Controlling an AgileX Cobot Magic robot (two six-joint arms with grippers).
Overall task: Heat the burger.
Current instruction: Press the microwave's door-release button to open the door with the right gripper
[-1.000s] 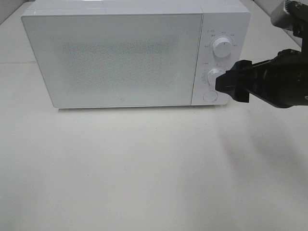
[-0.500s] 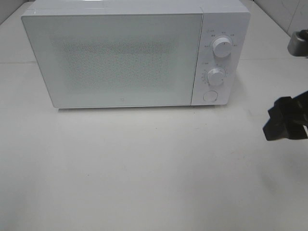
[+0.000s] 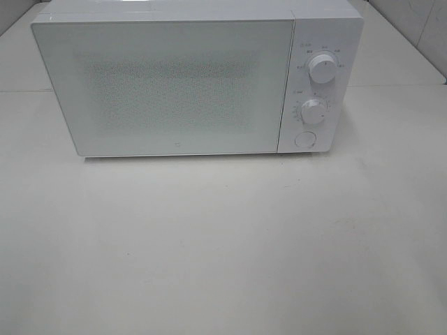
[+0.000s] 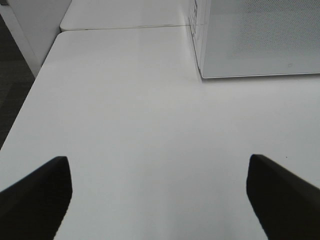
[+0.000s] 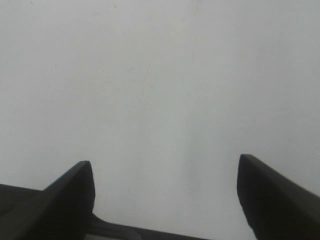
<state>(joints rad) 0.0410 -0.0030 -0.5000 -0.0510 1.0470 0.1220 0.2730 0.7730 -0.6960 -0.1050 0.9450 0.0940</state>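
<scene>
Burger is not in any view, so you cannot tell where it is. Your left gripper [image 4: 157, 162] hangs over the table [image 4: 130, 100] with its black fingers spread wide and nothing between them. Your right gripper [image 5: 164, 162] is spread wide and empty too. The microwave [image 3: 174, 84] is a smooth white box at 12 o'clock, with its door shut and a dotted window. A top knob [image 3: 323, 68], a lower knob [image 3: 313, 112] and a round button [image 3: 304, 139] sit at its 3 o'clock side. The flat white table gives you lots of room from 3 round to 9 o'clock.
</scene>
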